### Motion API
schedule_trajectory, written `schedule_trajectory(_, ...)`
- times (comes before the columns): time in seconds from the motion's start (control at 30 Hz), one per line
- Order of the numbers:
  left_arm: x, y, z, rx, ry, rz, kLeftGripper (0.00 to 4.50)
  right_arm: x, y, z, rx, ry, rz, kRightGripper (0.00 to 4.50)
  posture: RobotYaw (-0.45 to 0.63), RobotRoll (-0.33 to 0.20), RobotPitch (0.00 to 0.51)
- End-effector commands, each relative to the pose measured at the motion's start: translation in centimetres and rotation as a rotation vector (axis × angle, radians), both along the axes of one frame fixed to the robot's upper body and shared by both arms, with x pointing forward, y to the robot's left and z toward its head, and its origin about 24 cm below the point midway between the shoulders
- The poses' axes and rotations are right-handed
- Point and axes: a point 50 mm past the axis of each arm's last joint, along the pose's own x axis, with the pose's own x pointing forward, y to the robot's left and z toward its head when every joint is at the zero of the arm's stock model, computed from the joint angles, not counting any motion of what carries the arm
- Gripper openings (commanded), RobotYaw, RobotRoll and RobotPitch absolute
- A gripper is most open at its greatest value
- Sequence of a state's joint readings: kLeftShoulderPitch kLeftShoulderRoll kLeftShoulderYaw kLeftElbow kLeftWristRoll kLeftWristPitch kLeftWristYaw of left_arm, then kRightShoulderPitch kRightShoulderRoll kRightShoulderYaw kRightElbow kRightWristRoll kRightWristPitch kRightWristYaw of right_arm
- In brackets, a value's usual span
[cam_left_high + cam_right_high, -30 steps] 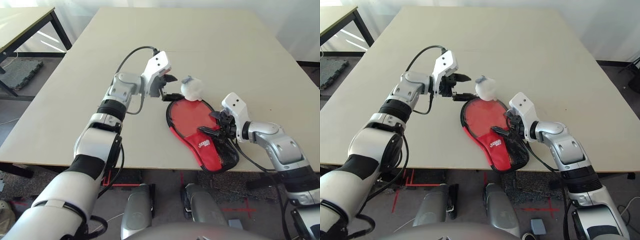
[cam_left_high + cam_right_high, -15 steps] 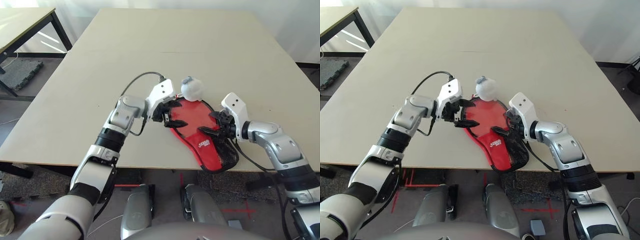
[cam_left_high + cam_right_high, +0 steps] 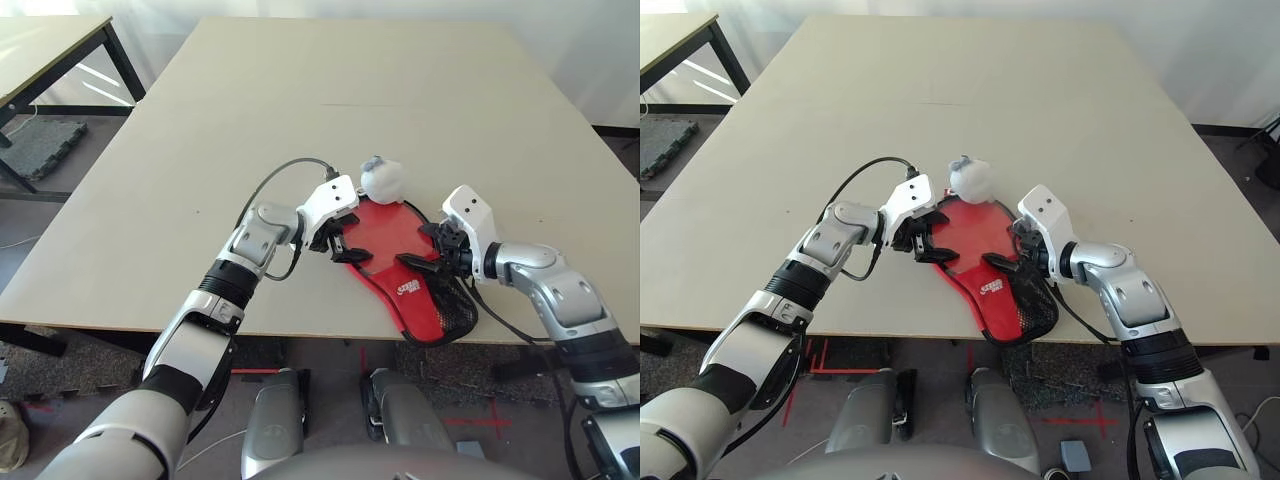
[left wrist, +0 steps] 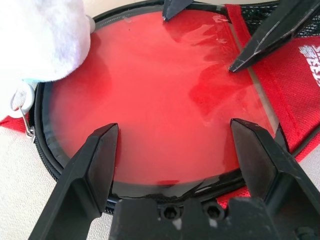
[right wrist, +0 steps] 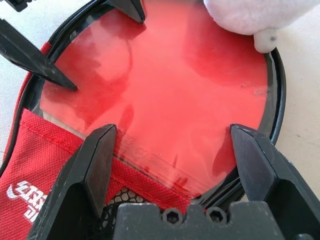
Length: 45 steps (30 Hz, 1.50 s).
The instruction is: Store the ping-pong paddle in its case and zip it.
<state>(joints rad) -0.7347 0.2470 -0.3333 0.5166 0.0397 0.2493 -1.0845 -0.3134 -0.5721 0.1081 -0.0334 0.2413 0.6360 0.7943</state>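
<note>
On the left, the left gripper point(image 3: 338, 243) hovers at the left rim of the case, its two black fingers spread wide and empty. Under it lies the paddle-shaped soft zip case point(image 3: 425, 296), red-fronted with black edging and a mesh pocket, near the front edge of the beige table point(image 3: 200, 150). The round red rubber ping-pong paddle point(image 4: 150, 100) sits inside the closed case, blade showing through a clear window, handle tucked under the red front flap. A small grey-white fluffy plush point(image 3: 383, 178) touches the far rim of the case. On the right, the right gripper point(image 3: 432, 252) hangs over the flap, jaws also wide apart, gripping nothing.

The paddle looks stiff and light, its rubber tacky; the case is limp fabric that will likely buckle and slide unless pinned. The best hold is probably the black edging or the zip pull, which appears to hang by the plush.

The case's narrow end reaches the front edge; open tabletop lies far and left.
</note>
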Motion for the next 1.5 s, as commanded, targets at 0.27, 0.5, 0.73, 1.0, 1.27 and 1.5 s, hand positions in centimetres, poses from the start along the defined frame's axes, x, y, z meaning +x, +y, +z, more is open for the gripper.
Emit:
schedule_trajectory(0.27, -0.4, 0.4, -1.5, 0.053, 0.033, -0.004, 4.49, 1.6, -1.5, 6.1, 0.203, -0.07, -0.017, 4.5, -0.01, 0.0, 0.121)
schedule_trajectory(0.5, -0.5, 0.1, -1.6, 0.049, 0.037, -0.009, 4.49, 4.3, -0.1, 10.1, 0.216, -0.258, -0.028, 4.5, -0.01, 0.0, 0.119)
schedule_trajectory(0.73, -0.7, -0.3, -1.6, 0.046, 0.041, -0.021, 4.49, 6.7, 1.6, 7.9, 0.138, -0.226, 0.021, 4.5, 0.0, 0.0, 0.118)
schedule_trajectory(1.0, -0.9, -0.5, -1.6, 0.045, 0.045, -0.028, 4.49, 8.6, 2.6, 5.9, 0.118, -0.161, 0.053, 4.5, 0.02, 0.0, 0.119)
schedule_trajectory(1.27, -1.1, -1.0, -1.7, 0.042, 0.049, -0.039, 4.5, 9.9, 3.2, 4.9, 0.105, -0.12, 0.051, 2.75, 0.04, 0.0, 0.119)
schedule_trajectory(1.5, -1.4, -1.5, -1.8, 0.035, 0.053, -0.044, 4.5, 11.2, 2.5, 5.5, 0.073, -0.158, -0.01, 0.17, 0.05, 0.0, 0.115)
